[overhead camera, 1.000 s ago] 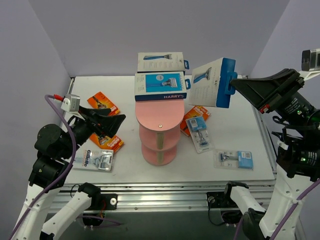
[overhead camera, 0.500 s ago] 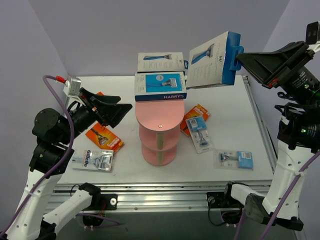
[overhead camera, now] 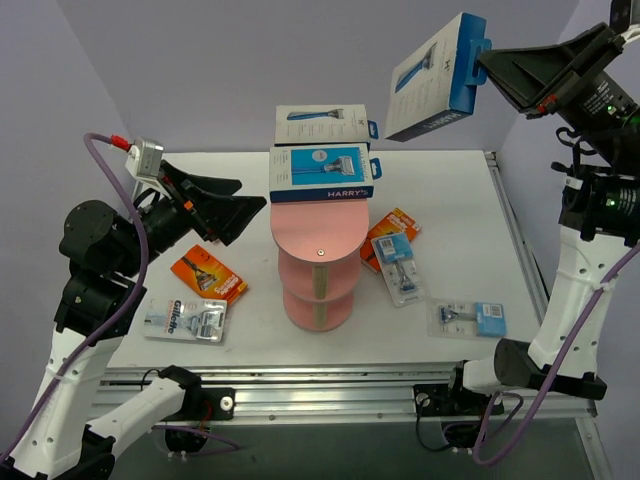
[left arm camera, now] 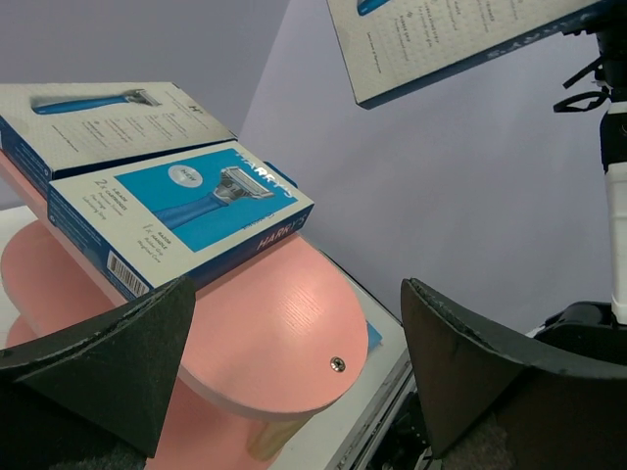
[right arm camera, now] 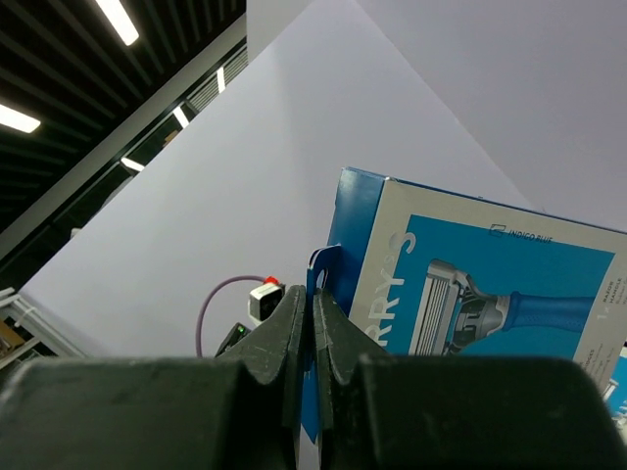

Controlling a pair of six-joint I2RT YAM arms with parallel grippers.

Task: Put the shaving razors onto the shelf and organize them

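White tabletop (overhead camera: 500,215), lavender walls (overhead camera: 200,70) behind and at both sides. You find the pink shelf (overhead camera: 318,250) at table ctr, upright.

Top tier: two Harry's boxes lie flat, one behind the other, just beside each other. These are the rear box (overhead camera: 322,125) and the front box (overhead camera: 322,172).

R gripper (overhead camera: 487,66): raised high over the far right of the table. Jaws are pressed together on the blue hang tab (right arm camera: 323,269) of a third Harry's box (overhead camera: 432,78). That box hangs tilted in the air, well apart from the shelf.

L gripper (overhead camera: 233,203): hovers just left of the top tier, jaws wide apart, nothing between them.

Packs on the table, L of shelf: orange blister card (overhead camera: 207,277), Gillette clear pack (overhead camera: 185,320) nearer the front edge.

Packs on the table, R of shelf: second orange card (overhead camera: 402,220), partly under a clear pack w/ blue insert (overhead camera: 400,262). You see a last clear pack (overhead camera: 468,318) toward the front right corner.
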